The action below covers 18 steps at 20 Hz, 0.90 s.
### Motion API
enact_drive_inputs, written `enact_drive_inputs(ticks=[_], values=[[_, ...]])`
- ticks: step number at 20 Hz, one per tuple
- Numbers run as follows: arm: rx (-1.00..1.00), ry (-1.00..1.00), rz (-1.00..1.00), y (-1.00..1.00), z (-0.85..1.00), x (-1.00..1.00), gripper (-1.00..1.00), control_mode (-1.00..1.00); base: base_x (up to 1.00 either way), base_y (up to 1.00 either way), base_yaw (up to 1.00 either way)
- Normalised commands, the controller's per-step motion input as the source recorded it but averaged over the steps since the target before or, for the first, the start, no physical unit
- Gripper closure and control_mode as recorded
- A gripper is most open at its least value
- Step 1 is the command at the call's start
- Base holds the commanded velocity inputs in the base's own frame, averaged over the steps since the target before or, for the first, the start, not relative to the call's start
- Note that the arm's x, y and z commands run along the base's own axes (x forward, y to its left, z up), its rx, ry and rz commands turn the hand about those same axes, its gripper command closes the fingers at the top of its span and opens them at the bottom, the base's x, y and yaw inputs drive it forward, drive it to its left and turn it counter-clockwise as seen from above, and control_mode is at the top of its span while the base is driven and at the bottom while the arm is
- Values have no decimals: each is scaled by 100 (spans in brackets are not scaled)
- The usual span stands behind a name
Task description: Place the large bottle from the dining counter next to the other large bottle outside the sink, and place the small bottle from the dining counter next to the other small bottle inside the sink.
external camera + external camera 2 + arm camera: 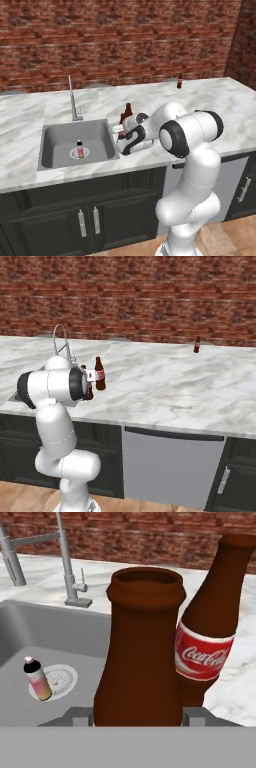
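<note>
My gripper (137, 714) is shut on the large bottle (140, 647), a dark brown bottle standing upright on the marble counter just right of the sink (60, 135). The other large bottle (210, 637), with its red label, stands close beside it on the wall side, also seen as bottle (127, 111) and bottle (99, 374). The other small bottle (80, 149) stands upright by the drain inside the basin, also seen as bottle (37, 679). In the right base view my arm half hides the held bottle (88, 391). The dining counter and its small bottle are out of view.
A chrome tap (73, 100) rises behind the sink. One more dark bottle (179, 80) stands far back on the counter by the brick wall, also seen as bottle (197, 345). Marble counter (165, 386) stretches wide to the right. Dark cabinets sit below.
</note>
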Motion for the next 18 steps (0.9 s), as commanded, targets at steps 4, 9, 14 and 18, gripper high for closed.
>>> enact_drive_inputs(ticks=[4, 9, 14, 18], values=[[0, 0, 0, 22, -54, 6, -100, -100, 0, 0, 0], [-6, -8, 0, 5, -15, -19, -100, -100, 0, 0, 0], [0, -13, 0, 0, 0, -41, -100, -100, 0, 0, 0], [0, -12, 0, 0, 4, -26, -100, -100, 0, 0, 0]])
